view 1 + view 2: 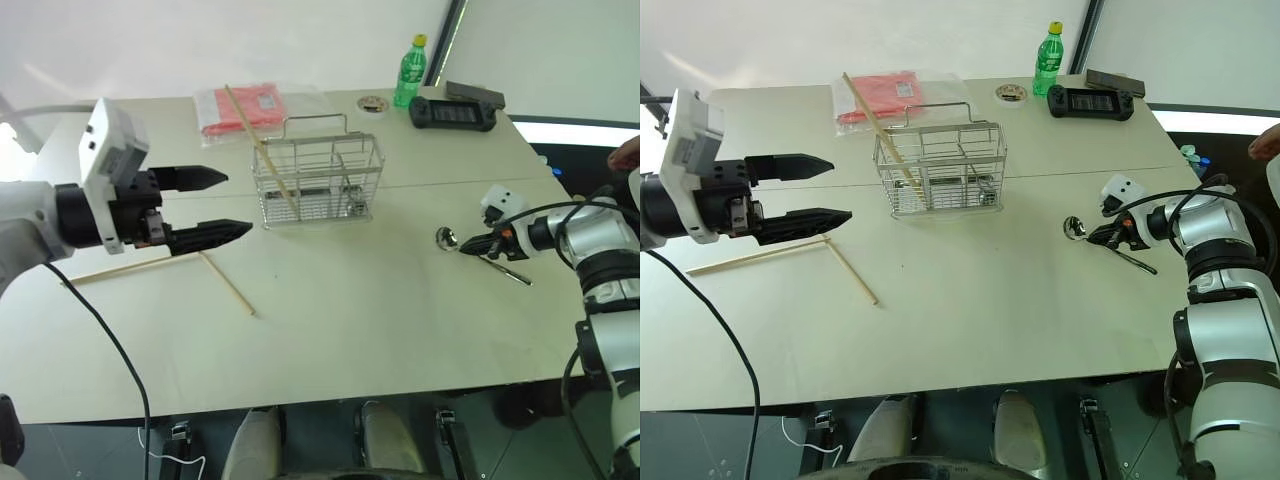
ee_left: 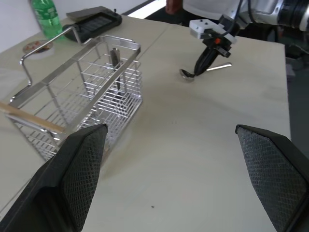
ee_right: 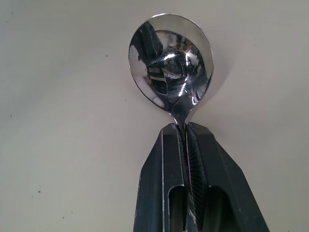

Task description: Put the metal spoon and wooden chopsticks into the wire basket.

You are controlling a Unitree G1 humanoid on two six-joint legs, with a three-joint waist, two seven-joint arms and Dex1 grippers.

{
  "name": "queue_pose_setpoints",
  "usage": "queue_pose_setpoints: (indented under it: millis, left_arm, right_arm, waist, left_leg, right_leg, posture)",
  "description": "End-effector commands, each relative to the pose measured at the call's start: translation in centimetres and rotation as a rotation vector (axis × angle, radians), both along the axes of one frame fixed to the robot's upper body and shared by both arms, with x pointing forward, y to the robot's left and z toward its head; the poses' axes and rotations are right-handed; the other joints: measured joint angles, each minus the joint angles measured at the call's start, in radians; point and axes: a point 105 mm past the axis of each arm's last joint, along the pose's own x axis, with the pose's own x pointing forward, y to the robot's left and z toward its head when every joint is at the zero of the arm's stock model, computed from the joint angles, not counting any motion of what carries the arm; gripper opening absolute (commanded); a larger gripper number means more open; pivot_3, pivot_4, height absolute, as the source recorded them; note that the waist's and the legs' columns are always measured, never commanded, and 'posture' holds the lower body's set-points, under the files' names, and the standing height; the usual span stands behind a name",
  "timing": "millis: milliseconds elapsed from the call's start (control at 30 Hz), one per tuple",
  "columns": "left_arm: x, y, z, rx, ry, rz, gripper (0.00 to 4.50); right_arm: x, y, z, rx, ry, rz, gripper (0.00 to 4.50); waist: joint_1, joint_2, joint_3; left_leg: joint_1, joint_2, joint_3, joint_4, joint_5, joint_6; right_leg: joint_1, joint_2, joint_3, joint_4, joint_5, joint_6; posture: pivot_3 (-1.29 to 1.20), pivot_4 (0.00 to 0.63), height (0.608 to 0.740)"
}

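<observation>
1. My right gripper (image 3: 186,133) is clamped on the metal spoon (image 3: 170,60) at the neck, just below the bowl; the spoon lies on the table (image 1: 400,310) at about 4 o'clock from the wire basket (image 1: 318,180).
2. My left gripper (image 1: 215,205) hangs spread wide with nothing in it, at the basket's 9 o'clock.
3. One of the wooden chopsticks (image 1: 260,145) leans in the basket; two more (image 1: 225,283) lie on the table at its 7 o'clock.
</observation>
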Motion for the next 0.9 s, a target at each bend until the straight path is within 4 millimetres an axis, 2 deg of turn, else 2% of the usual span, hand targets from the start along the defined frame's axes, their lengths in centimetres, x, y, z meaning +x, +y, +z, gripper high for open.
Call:
queue_pose_setpoints:
  millis: [33,133,267,400,467,533,567,633,700,833,900]
  left_arm:
    - [-0.6,0.0,1.2,0.011,-0.044,-0.016,4.5]
    - [-0.7,-0.1,1.3,0.015,-0.051,-0.022,4.5]
    - [-0.4,0.0,1.6,0.014,-0.071,-0.012,4.5]
    - [-0.2,0.4,2.0,0.008,-0.086,0.009,4.5]
    - [0.0,0.6,2.1,0.002,-0.094,0.019,4.5]
    - [0.2,0.6,2.2,-0.002,-0.098,0.021,4.5]
    - [0.2,0.6,2.2,-0.003,-0.1,0.022,4.5]
    - [0.6,0.5,2.4,-0.013,-0.118,0.028,4.5]
    - [1.0,0.5,2.6,-0.02,-0.128,0.036,4.5]
    - [1.7,0.8,2.8,-0.027,-0.141,0.053,4.5]
    - [1.9,0.9,2.9,-0.032,-0.144,0.06,4.5]
  right_arm:
    - [0.2,-0.3,1.1,0.001,-0.042,-0.003,0.03]
    - [0.4,-0.3,1.5,0.006,-0.073,0.003,0.03]
    - [-0.1,0.4,4.3,0.09,-0.148,0.076,0.03]
    - [-3.1,1.8,6.9,0.192,-0.156,0.223,0.03]
    - [-4.8,3.7,9.3,0.295,-0.181,0.297,0.03]
    - [-5.6,5.1,11.0,0.364,-0.213,0.324,0.03]
    - [-5.5,5.8,12.1,0.404,-0.246,0.319,0.03]
    - [-3.9,8.0,16.5,0.548,-0.389,0.278,0.03]
    - [-2.6,9.5,19.8,0.663,-0.48,0.242,0.03]
    - [-0.4,11.0,23.7,0.816,-0.6,0.167,0.03]
    - [0.8,11.5,24.9,0.865,-0.652,0.118,0.03]
  waist:
    - [0.0,0.0,0.0]
    - [0.0,0.0,0.0]
    - [0.002,0.001,0.0]
    - [0.007,0.001,0.0]
    - [0.01,0.001,0.0]
    - [0.001,0.001,0.001]
    - [-0.002,0.001,0.001]
    - [-0.004,0.001,0.001]
    - [-0.011,0.003,0.002]
    - [0.005,-0.002,-0.001]
    - [0.009,-0.003,-0.001]
  left_leg:
    - [0.0,0.0,0.0,0.0,0.0,0.0]
    - [0.0,0.0,0.0,0.0,0.0,0.0]
    - [0.0,0.0,0.0,0.0,0.0,0.0]
    - [0.0,0.0,0.0,0.0,0.0,0.0]
    - [0.0,0.0,-0.001,0.0,0.0,0.0]
    - [0.0,0.0,-0.001,0.0,0.0,0.0]
    - [0.001,0.0,-0.001,0.0,0.0,0.0]
    - [0.002,0.0,-0.001,0.0,0.0,0.0]
    - [0.004,0.0,0.0,0.0,0.0,0.0]
    - [0.002,0.0,-0.003,-0.001,0.0,0.0]
    - [0.0,0.0,-0.003,-0.002,0.0,0.0]
  right_leg:
    - [0.0,0.0,0.0,0.0,0.0,0.0]
    - [0.0,0.0,0.0,0.0,0.0,0.0]
    - [0.0,0.0,0.0,0.0,0.0,0.0]
    - [0.0,0.0,0.0,0.0,0.0,0.001]
    - [0.0,0.0,0.0,0.0,-0.001,0.001]
    - [0.0,0.0,0.0,0.002,-0.001,0.001]
    - [0.0,0.0,0.0,0.002,-0.001,0.001]
    - [0.001,0.0,0.0,0.002,-0.001,0.001]
    - [0.0,0.0,0.002,0.002,0.0,-0.004]
    - [-0.001,0.002,0.002,0.003,0.0,-0.001]
    - [-0.003,0.002,0.002,0.002,0.0,-0.001]
  posture:
    - [0.0,0.15,0.721]
    - [0.0,0.15,0.721]
    - [0.0,0.15,0.721]
    - [0.0,0.15,0.721]
    - [0.0,0.15,0.721]
    - [0.0,0.15,0.721]
    - [0.0,0.15,0.721]
    - [0.0,0.15,0.721]
    - [0.0,0.15,0.721]
    - [0.0,0.15,0.721]
    - [0.0,0.15,0.721]
